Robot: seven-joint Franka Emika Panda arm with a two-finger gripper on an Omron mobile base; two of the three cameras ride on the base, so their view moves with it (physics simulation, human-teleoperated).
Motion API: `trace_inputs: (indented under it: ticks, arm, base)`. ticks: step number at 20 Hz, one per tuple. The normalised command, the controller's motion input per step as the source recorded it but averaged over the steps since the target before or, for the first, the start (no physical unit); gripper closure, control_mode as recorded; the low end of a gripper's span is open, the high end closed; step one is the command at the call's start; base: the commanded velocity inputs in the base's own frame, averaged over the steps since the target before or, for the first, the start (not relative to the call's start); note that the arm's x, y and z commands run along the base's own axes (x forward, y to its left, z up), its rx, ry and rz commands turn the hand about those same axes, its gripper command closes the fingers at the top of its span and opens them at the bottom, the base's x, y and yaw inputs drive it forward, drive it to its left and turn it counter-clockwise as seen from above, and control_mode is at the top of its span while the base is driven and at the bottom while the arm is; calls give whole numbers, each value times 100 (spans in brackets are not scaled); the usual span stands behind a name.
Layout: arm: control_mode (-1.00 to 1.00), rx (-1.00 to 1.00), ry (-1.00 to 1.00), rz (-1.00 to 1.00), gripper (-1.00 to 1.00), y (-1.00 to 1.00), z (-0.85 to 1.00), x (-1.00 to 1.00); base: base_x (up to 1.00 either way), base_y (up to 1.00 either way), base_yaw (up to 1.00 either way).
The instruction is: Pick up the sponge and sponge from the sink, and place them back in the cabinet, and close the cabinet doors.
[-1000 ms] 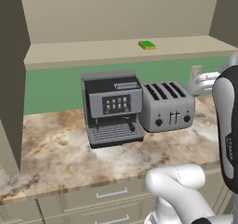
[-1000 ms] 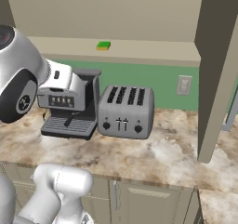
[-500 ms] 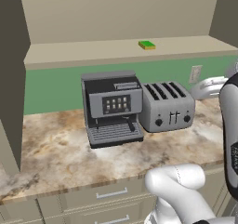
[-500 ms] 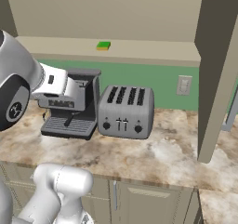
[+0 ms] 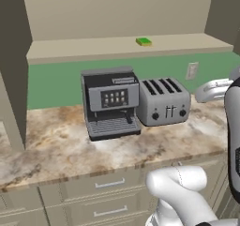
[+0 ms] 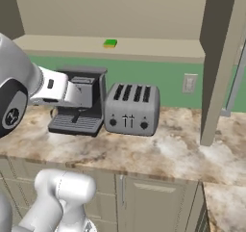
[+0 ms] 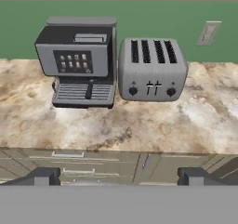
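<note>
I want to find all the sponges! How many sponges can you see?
1. One green-topped sponge lies on the cabinet shelf, above the toaster and coffee machine. Another could be somewhere these pictures don't reach.

Bright green-topped sponge [image 5: 144,41] lying flat on the open cabinet [image 5: 117,47] shelf, toward its right, above the toaster.

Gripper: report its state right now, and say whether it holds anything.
Gripper: open, jaws wide apart, nothing between them; it faces the coffee machine and the toaster from above the counter's front edge.
</note>
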Motion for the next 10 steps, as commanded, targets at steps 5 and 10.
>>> trace_inputs:
  ticks: [5, 10]
  arm:
    - [100, 0, 0, 0, -100, 0, 0, 0]
    - [100, 0, 0, 0, -100, 0, 0, 0]
  base:
    - [-69, 0, -5]
    - [-79, 0, -13]
